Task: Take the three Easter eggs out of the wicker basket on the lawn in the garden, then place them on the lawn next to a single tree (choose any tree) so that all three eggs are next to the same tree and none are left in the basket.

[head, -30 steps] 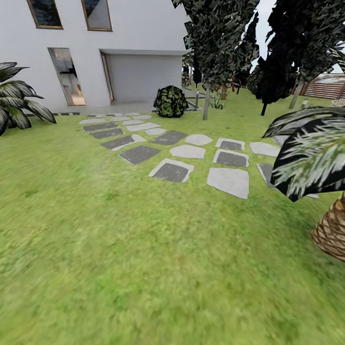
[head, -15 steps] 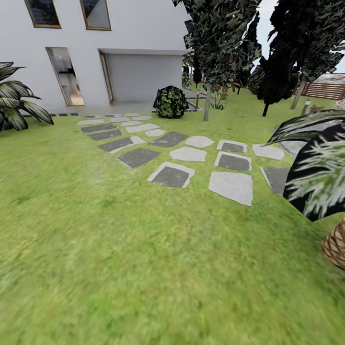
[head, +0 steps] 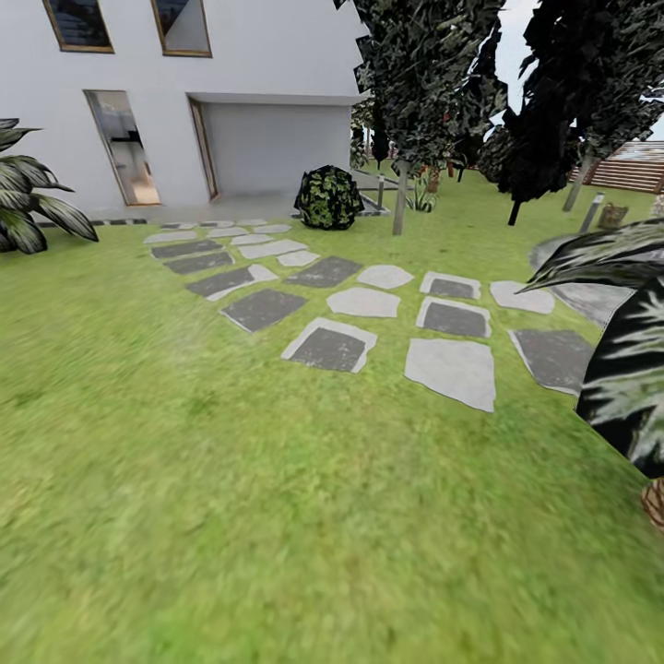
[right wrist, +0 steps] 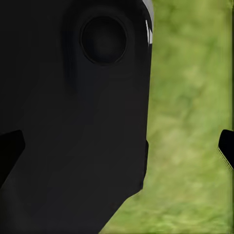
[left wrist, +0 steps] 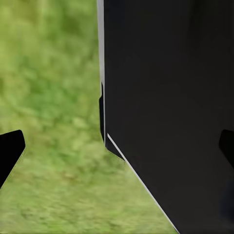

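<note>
Lawn (head: 231,516) spans the foreground; grey-trunked tree (head: 399,198) stands beyond the stepping stones (head: 330,346), beside a bush (head: 328,196). Left tool (left wrist: 117,151) and right tool (right wrist: 122,151) fingertips both apart, empty

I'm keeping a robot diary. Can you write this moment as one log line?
phase: driving | ground: bright green lawn | ahead: grey stepping stones, pale-trunked tree | left gripper: open, empty | right gripper: open, empty

one lawn (head: 231,480), one round bush (head: 328,196), two upper windows (head: 182,26).
</note>
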{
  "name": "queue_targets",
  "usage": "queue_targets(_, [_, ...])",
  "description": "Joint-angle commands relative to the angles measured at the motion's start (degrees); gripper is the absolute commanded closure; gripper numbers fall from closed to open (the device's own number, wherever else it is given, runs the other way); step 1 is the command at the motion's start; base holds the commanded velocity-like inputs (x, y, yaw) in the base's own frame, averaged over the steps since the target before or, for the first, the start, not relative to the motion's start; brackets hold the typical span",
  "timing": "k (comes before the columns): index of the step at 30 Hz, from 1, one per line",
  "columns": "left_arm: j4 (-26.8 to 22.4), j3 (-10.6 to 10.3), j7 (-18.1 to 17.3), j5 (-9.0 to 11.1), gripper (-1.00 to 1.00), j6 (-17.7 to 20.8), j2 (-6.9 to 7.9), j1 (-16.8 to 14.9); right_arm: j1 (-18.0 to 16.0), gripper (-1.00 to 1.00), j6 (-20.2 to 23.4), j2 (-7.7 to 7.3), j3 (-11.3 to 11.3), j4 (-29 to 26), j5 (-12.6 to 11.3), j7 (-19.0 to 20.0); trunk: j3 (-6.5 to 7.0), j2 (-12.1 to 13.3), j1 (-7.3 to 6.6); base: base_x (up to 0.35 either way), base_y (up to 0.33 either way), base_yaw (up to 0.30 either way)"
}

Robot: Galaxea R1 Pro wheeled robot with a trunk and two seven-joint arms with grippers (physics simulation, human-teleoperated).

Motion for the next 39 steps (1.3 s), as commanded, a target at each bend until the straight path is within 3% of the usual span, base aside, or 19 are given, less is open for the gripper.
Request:
queue_targets(1, [0.0, 0.0, 0.0, 0.1, -1.00, 0.0, 0.00, 0.0, 0.0, -1.00, -0.2, 0.00, 0.0, 0.0, 0.0, 0.0, -0.05, 0.0, 0.03, 0.343, 0.000, 0.000])
queue_targets(39, [0.0, 0.0, 0.0, 0.1, -1.00, 0.0, 0.00, 0.0, 0.0, -1.00, -0.2, 0.00, 0.0, 0.1, 0.0, 0.0, -0.05, 0.0, 0.03, 0.343, 0.000, 0.000])
